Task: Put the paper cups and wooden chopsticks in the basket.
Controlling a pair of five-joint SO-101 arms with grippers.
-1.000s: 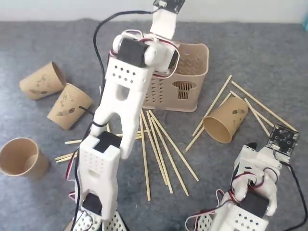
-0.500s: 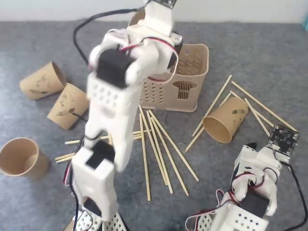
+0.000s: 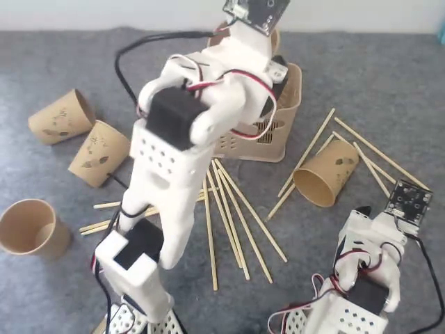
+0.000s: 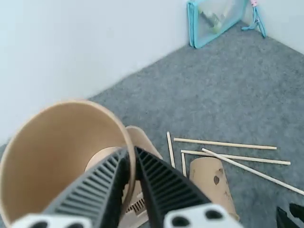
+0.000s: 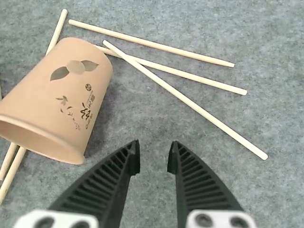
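My left gripper (image 4: 130, 160) is shut on the rim of a tan paper cup (image 4: 57, 156), held up in the air with its mouth facing the camera. In the high view the left arm (image 3: 181, 139) reaches over the beige perforated basket (image 3: 281, 136), and the held cup (image 3: 277, 40) peeks out by the wrist. My right gripper (image 5: 153, 156) hangs open over grey carpet, just short of a paper cup (image 5: 57, 104) lying on its side among wooden chopsticks (image 5: 180, 99).
Three more cups lie at the left of the carpet (image 3: 59, 115) (image 3: 101, 153) (image 3: 28, 226), and one cup (image 3: 327, 170) right of the basket. Several chopsticks (image 3: 233, 216) fan out in front of the basket, others (image 3: 368, 153) to its right. The right arm (image 3: 368, 257) sits low at the front right.
The left arm has risen and swung to the right with the cup, from the basket's left rear towards its right rear. The right arm has kept still.
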